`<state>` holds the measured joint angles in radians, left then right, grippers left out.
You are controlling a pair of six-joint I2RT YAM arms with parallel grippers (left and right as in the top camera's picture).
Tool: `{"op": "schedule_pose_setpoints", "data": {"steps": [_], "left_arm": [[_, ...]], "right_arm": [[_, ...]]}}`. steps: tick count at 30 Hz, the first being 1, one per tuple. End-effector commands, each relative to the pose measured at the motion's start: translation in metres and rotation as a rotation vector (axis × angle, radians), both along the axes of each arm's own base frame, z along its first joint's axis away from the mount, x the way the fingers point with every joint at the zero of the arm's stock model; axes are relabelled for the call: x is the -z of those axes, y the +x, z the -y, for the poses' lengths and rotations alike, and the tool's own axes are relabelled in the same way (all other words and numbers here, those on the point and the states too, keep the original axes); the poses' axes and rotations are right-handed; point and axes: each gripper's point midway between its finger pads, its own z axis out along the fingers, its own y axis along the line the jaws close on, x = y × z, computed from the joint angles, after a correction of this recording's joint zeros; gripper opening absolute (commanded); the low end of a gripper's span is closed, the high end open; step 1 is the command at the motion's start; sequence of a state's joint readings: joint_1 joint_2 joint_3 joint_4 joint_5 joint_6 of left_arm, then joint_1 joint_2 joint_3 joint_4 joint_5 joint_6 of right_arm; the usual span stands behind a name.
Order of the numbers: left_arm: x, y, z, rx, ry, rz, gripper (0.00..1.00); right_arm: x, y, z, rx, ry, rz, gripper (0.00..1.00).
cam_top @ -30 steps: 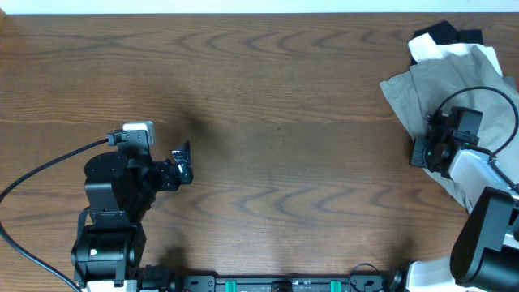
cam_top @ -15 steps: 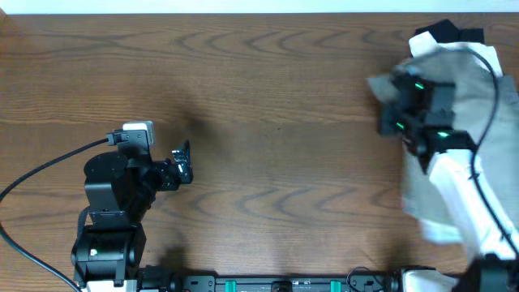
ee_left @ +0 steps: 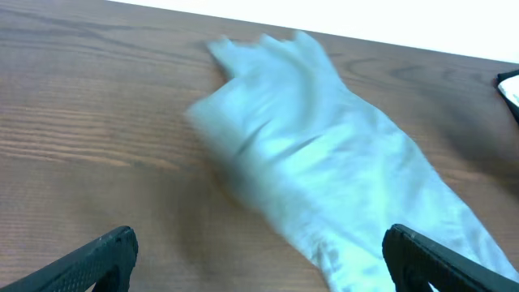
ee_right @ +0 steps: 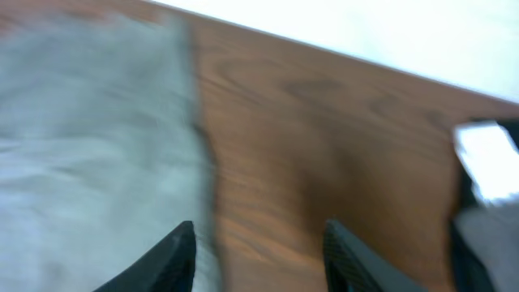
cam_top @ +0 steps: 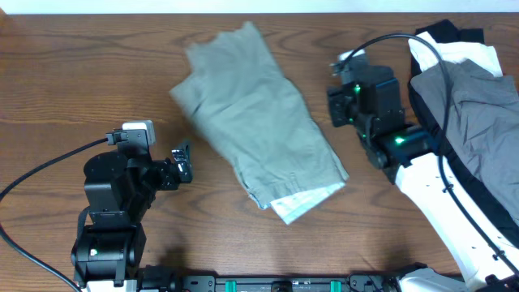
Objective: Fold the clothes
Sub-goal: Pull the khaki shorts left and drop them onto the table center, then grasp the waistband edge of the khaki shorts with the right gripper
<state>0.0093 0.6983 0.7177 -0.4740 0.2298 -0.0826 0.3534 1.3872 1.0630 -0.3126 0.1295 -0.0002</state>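
The clothes, a pair of light khaki-green shorts (cam_top: 251, 122), lie loosely spread across the middle of the table, with white pocket lining (cam_top: 302, 204) showing at the near end. My right gripper (cam_top: 334, 107) hovers just off their right edge. In the right wrist view it (ee_right: 259, 231) is open, with bare wood between the fingers and the shorts (ee_right: 89, 146) to the left. My left gripper (cam_top: 182, 162) sits left of the shorts. In the left wrist view it (ee_left: 259, 239) is open wide and empty, with the shorts (ee_left: 324, 162) ahead of it.
A pile of other garments lies at the table's right edge: a darker slate-grey one (cam_top: 474, 109) on top, with white (cam_top: 454, 55) and black (cam_top: 448, 32) cloth behind it. The right arm's white link (cam_top: 438, 195) runs along the near right. A cable (cam_top: 40, 174) trails left of the left arm.
The right arm swung left from the pile, bringing the shorts to the table's middle. Its jaws have parted and the shorts now lie free. The left arm has not moved.
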Motion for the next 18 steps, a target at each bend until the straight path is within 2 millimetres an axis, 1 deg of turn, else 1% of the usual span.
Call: {"op": "schedule_pose_setpoints", "data": {"steps": [1,3,5,8,11,12,15,18], "left_arm": [[-0.010,0.001,0.001,0.001,-0.010,0.021,0.98],[-0.010,0.001,0.001,0.001,-0.011,0.021,0.98],[-0.010,0.001,0.001,0.001,-0.011,0.021,0.98],[-0.010,0.001,0.001,0.001,-0.011,0.021,0.98],[-0.010,0.001,0.001,0.001,-0.010,0.021,0.98],[-0.010,0.001,0.001,0.001,-0.011,0.021,0.98],[-0.010,0.001,0.001,0.001,-0.011,0.021,0.98],[-0.010,0.001,0.001,0.001,-0.010,0.021,0.98]], "right_arm": [[0.011,0.002,0.038,0.128,-0.056,-0.039,0.52],[0.019,-0.003,0.048,0.144,-0.064,-0.081,0.52],[0.029,-0.011,0.048,0.122,-0.053,-0.141,0.50],[0.046,-0.030,0.034,0.039,-0.012,-0.248,0.49],[0.067,-0.053,0.008,-0.106,0.047,-0.363,0.50],[0.075,-0.059,0.003,-0.128,0.058,-0.395,0.51],[0.104,-0.079,-0.002,-0.151,0.049,-0.507,0.52],[0.129,-0.091,-0.004,-0.160,0.031,-0.582,0.51]]}}
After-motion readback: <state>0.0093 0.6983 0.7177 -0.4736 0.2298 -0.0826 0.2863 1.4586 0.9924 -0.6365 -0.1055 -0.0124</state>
